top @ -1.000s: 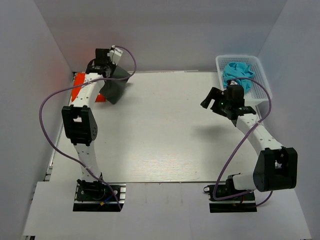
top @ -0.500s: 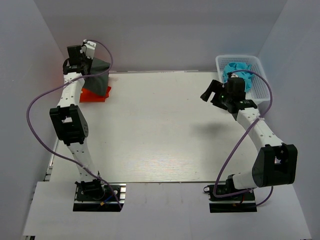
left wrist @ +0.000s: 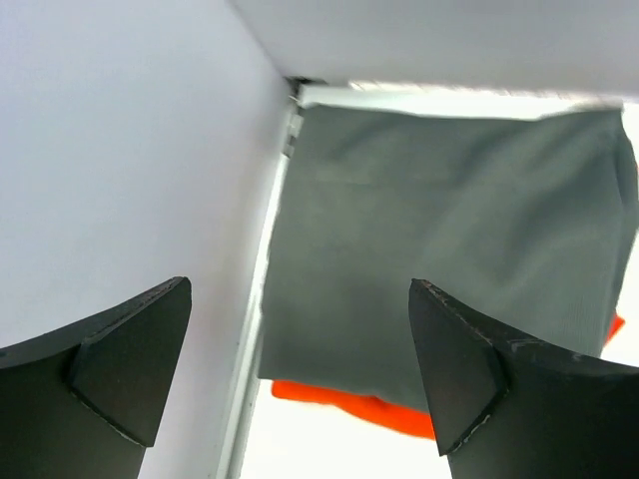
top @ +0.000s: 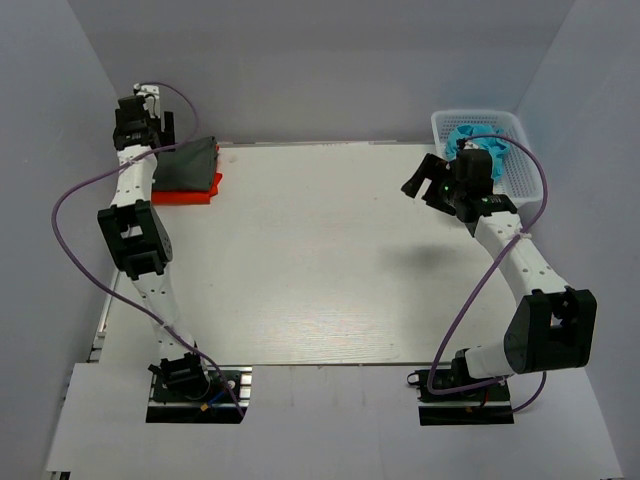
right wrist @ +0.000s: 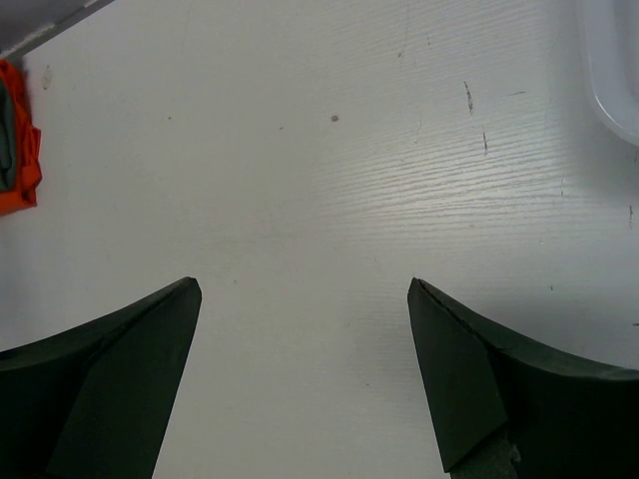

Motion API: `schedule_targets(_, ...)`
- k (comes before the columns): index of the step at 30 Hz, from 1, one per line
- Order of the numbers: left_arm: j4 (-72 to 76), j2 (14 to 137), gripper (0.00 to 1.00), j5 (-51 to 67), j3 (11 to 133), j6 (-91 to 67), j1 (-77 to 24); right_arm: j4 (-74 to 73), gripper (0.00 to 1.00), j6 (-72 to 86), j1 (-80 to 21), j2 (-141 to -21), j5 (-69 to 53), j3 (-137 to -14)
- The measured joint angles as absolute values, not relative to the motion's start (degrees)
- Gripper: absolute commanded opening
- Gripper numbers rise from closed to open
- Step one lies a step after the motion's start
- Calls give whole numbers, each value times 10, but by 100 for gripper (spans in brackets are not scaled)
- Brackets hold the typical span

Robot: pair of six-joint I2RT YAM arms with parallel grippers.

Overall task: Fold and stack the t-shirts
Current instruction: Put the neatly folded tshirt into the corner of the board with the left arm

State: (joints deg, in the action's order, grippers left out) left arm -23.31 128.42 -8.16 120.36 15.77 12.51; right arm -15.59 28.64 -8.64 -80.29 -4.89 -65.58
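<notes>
The dark charcoal-grey t-shirt (top: pixel 188 164) lies folded on the orange-red t-shirt (top: pixel 197 190) at the table's far left corner. Only an orange strip shows beneath it. My left gripper (top: pixel 143 128) hovers just behind and left of this stack, open and holding nothing. In the left wrist view the grey t-shirt (left wrist: pixel 449 230) lies ahead of the spread fingers and to the right, with the orange t-shirt's edge (left wrist: pixel 349 404) below it. My right gripper (top: pixel 418 180) is open and raised over bare table at the far right. The right wrist view catches the orange t-shirt (right wrist: pixel 15 185) at its left edge.
A white basket (top: pixel 516 150) holding a crumpled teal cloth (top: pixel 478 140) stands at the far right corner, just behind the right gripper. Its rim (right wrist: pixel 611 70) shows in the right wrist view. Grey walls enclose the table; the left wall (left wrist: pixel 120 150) is right beside the stack.
The left gripper carried the grey t-shirt left over the orange one, then opened and let it go; the shirt now rests on the stack. The right arm shifted slightly toward the basket.
</notes>
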Motion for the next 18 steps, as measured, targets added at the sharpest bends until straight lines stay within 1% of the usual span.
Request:
schedule_targets(7, -267, 1284, 100, -100, 1254, 116, 126, -162, 90, 289, -86, -802, -51, -654)
schedule_targets(12, -329, 1266, 100, -37, 1253, 53, 114, -161, 90, 285, -86, -782, -67, -627)
schedule_targets(14, -338, 1225, 100, 3, 1194, 14, 108, -159, 90, 282, -86, -768, -73, -614)
schedule_targets(16, -316, 1139, 100, 35, 1060, -27, 96, -150, 90, 280, -86, -750, -79, -592)
schedule_targets(18, -288, 1028, 100, 53, 905, -70, 63, -148, 90, 278, -86, -736, -84, -573)
